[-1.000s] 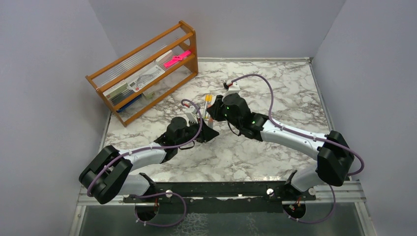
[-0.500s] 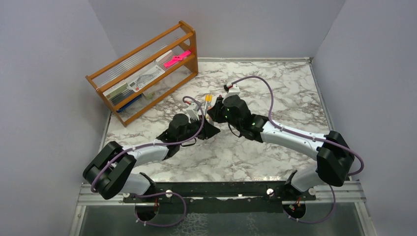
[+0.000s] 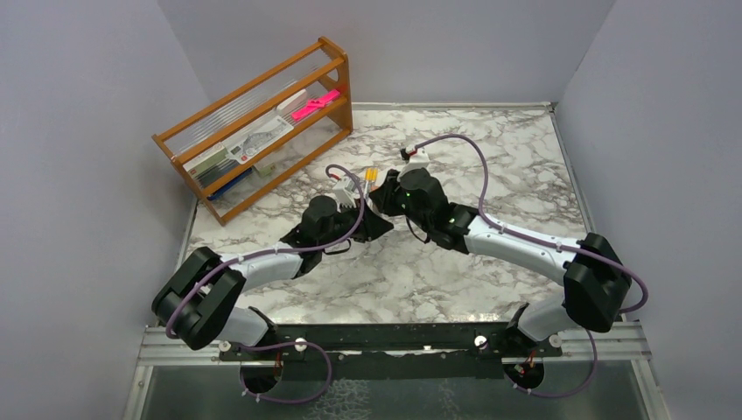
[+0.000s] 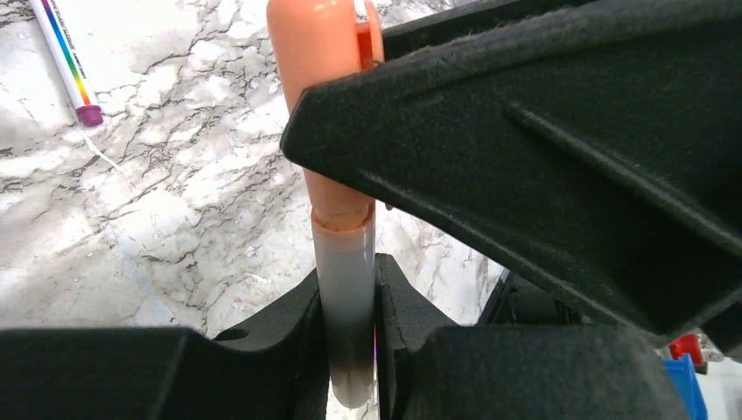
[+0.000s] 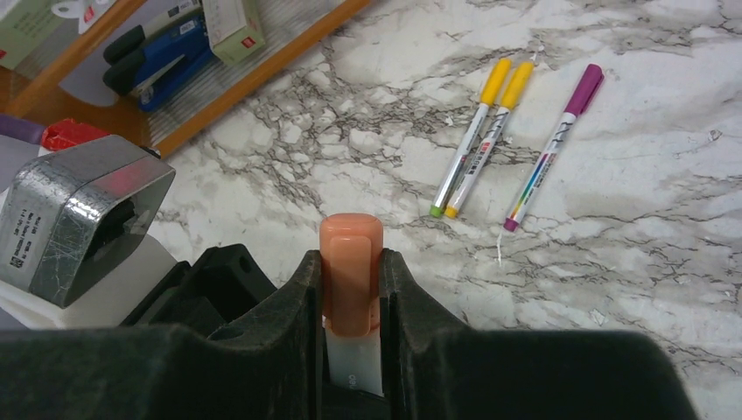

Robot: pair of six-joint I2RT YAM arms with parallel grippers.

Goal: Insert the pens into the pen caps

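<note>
Left arm has edged up toward frame centre. Left end effector (image 4: pixel 347 302) is clenched on the pen (image 4: pixel 343 254); right end effector (image 5: pixel 350 269) is grasping the orange cap (image 5: pixel 351 232). Both are held above the table (image 3: pixel 525 175). Cap looks seated; insertion judged nearly complete.

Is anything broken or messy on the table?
Nothing looks broken or spilled. Two yellow-capped pens and a purple-capped pen lie close together on the white marble table. The only odd bit is a thin pale thread lying on the marble by the purple-capped pen's tail end.
</note>
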